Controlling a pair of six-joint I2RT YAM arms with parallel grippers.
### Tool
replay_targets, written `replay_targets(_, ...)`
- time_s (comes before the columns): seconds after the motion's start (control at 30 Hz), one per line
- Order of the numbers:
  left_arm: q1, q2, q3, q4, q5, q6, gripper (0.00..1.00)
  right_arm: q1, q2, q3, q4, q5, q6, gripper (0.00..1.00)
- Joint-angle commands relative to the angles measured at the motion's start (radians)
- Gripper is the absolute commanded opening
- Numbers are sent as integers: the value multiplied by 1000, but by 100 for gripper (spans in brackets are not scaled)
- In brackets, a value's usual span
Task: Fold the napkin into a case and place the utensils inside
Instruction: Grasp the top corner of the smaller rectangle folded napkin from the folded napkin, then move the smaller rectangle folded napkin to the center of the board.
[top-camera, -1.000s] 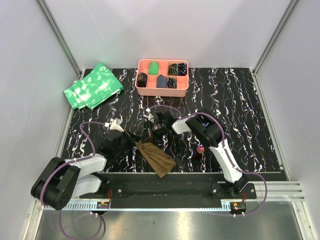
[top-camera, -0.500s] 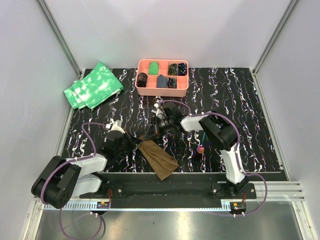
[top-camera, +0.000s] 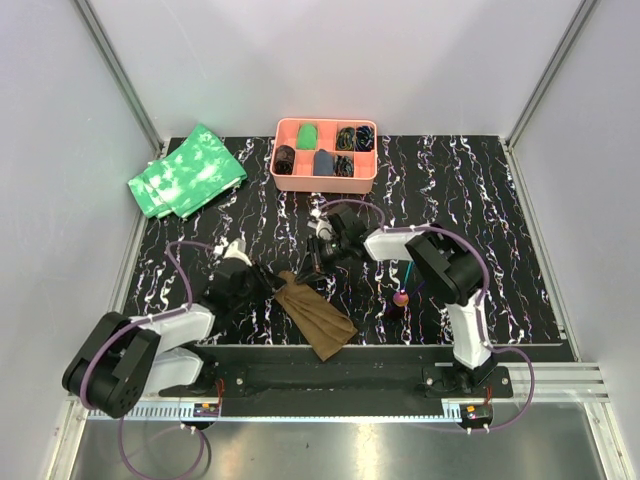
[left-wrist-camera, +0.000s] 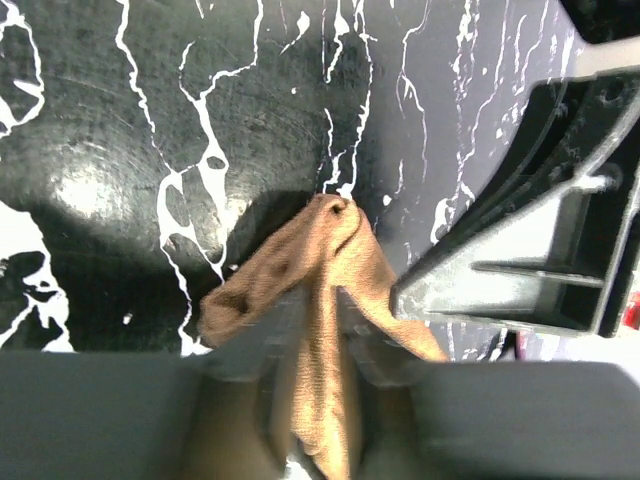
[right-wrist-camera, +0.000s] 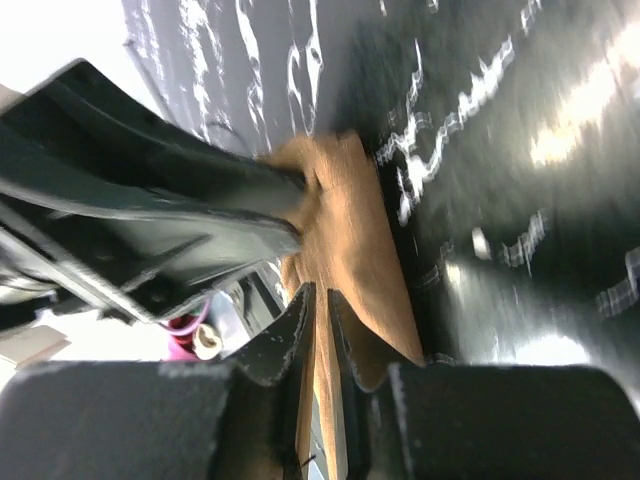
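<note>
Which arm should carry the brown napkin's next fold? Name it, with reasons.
Left, probably: the right gripper is shut by the far corner of the napkin, not holding it. The left gripper straddles the same cloth, and its jaws are opening.

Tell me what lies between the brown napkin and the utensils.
Nothing: in the top view, only bare black marbled table separates the napkin from the utensils.

A black, white-veined worktop (top-camera: 480, 250) was seen spread wide. At its far edge, near the middle, a pink compartment tray (top-camera: 325, 183) was set down, with a green piece (top-camera: 307, 135), a grey-blue piece (top-camera: 324, 162) and dark coiled bits (top-camera: 355, 137) packed into separate compartments. Over in the far left corner, green white-mottled cloths (top-camera: 188, 170) were laid folded, well apart from the tray.
</note>
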Motion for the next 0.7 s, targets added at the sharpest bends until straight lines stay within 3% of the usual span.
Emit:
replay_targets(0.0,-16,-122,103,-225,-72,95,43,-3,-171,-19,-178,109,-154,17)
replay_targets(0.1,-27,-212,188,-387,-105,184,52,-7,-232,-30,-319,164,-245,23)
replay_targets(0.13,-28,-223,209,-445,-131,193,54,-6,-247,-35,-380,184,-268,30)
replay_targets(0.2,-34,-240,266,-591,-131,200,66,-6,-292,-41,-435,239,-335,39)
replay_targets(0.27,-53,-253,272,-692,-125,177,66,-7,-312,-44,-504,275,-398,50)
replay_targets(0.37,-105,-299,202,-708,-85,85,50,-7,-333,-51,-575,322,-454,56)
replay_targets(0.4,-131,-314,184,-707,-77,41,39,-6,-341,-54,-595,336,-460,57)
replay_targets(0.43,-145,-319,161,-705,-82,28,34,-6,-349,-58,-601,351,-463,57)
replay_targets(0.57,-168,-308,142,-699,-80,-6,19,-7,-389,-91,-601,362,-452,58)
replay_targets(0.67,-203,-267,128,-685,-89,-30,14,-7,-404,-111,-600,382,-439,59)
